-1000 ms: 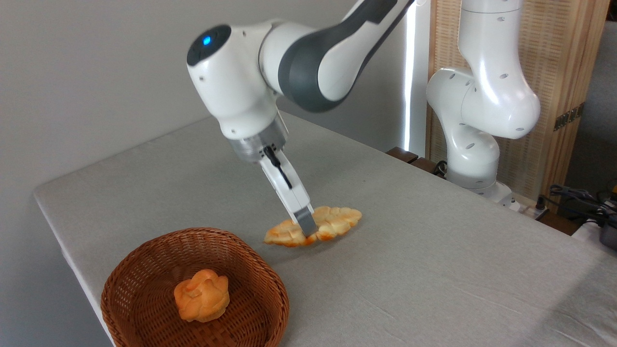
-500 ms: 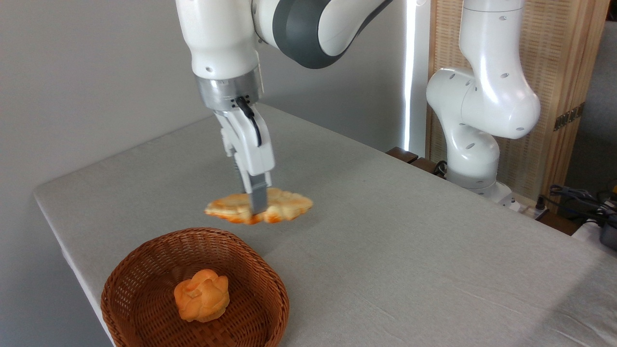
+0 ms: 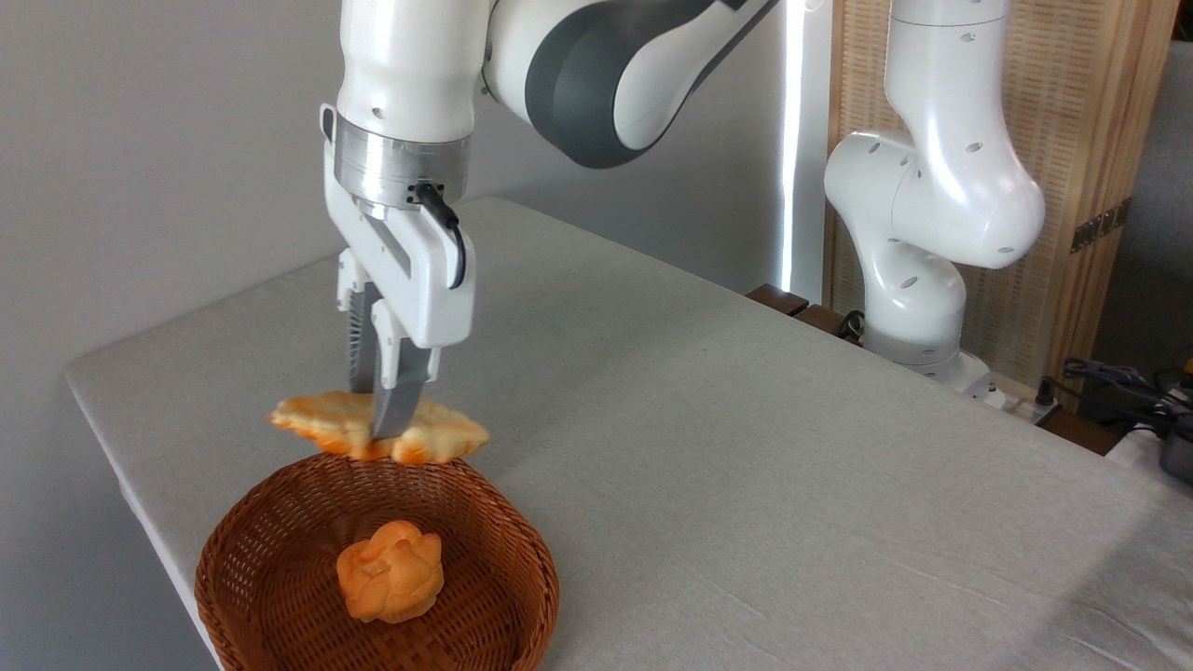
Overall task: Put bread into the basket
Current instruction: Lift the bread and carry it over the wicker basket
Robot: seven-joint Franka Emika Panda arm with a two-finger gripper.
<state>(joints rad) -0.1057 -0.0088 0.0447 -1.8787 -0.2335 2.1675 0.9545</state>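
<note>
Grey table (image 3: 746, 447); arm vertical, gripper (image 3: 375, 421) clamped on bread (image 3: 438, 440), aloft over basket (image 3: 508, 540) far rim.

Bread (image 3: 424, 438): long flat loaf, golden w/ browned orange edges, lobed segments. It's off the surface, held roughly level, long axis running left-right, pinched near its middle by the gripper (image 3: 377, 424) whose fingers come down from above. It hangs just over the far rim of the basket, its right end over the rim.

Basket (image 3: 280, 522): round, shallow, brown woven wicker, sitting upright on the surface at the near left corner, close to the left edge. Open side up; clearly wider than the loaf is long.
</note>
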